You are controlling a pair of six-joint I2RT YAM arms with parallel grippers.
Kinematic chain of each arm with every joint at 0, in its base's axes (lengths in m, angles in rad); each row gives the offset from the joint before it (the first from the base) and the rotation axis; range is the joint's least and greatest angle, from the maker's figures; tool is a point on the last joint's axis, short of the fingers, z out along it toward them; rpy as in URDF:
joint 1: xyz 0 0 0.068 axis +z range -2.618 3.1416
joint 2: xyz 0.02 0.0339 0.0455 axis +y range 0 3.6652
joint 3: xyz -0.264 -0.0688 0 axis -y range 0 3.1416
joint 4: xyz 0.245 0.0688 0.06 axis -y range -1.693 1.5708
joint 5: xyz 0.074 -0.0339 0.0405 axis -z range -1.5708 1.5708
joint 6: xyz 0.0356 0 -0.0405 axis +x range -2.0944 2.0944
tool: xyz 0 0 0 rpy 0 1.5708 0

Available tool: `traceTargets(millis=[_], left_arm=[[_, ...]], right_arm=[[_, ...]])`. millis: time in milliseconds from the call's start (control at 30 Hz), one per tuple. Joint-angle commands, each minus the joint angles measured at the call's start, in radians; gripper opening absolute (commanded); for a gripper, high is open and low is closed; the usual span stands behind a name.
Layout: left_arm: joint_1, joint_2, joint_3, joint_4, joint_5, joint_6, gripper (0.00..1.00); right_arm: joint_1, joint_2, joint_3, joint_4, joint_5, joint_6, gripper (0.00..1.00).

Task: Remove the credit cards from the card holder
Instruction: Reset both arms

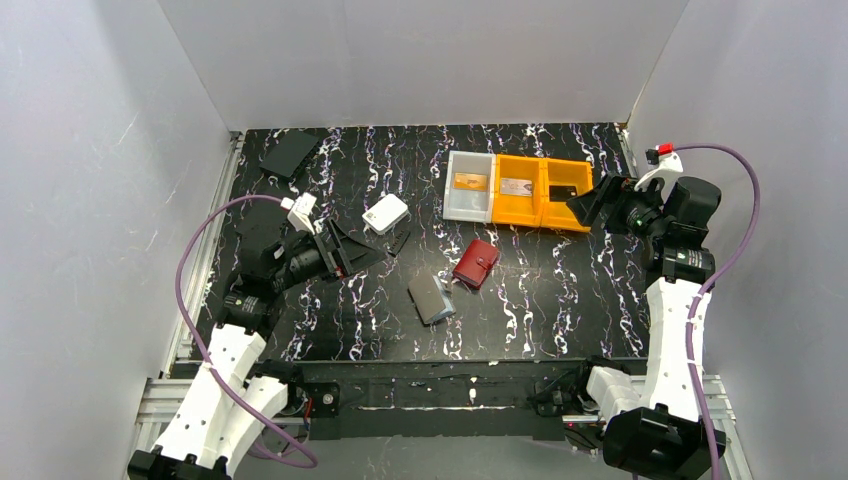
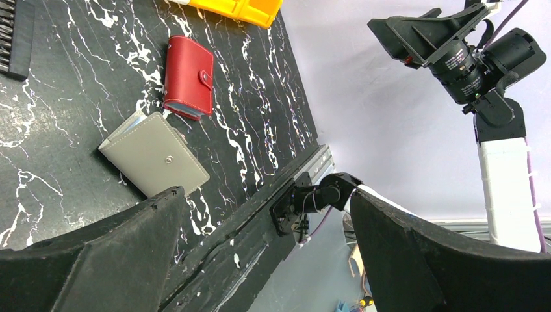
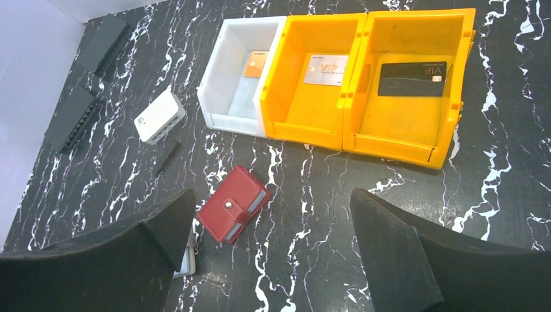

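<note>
Right-wrist view: cards (image 3: 326, 68) binned; left-wrist: folded card holder (image 2: 154, 161).

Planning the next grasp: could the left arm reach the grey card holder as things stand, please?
Probably yes: the left gripper is open and empty, and the card holder lies flat on the table just ahead, with only the red wallet beside it.

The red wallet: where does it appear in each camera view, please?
Top external: red wallet near the centre, below the yellow bins.
Left wrist: red wallet upper left, yellow bins at top edge.
Right wrist: red wallet lower centre-left, yellow bins above.
Shared landmark: yellow bins.
</note>
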Motion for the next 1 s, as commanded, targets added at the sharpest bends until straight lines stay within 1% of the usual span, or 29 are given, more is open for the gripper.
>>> traceTargets(millis=[0, 967], left_arm=[[-0.007, 0.002, -0.006, 0.021, 0.022, 0.001, 0.98], [-0.019, -0.003, -0.017, 0.024, 0.017, -0.001, 0.98]], right_arm=[[-0.009, -0.014, -0.006, 0.047, -0.010, 0.013, 0.98], [-0.013, -0.022, -0.011, 0.047, -0.011, 0.014, 0.98]])
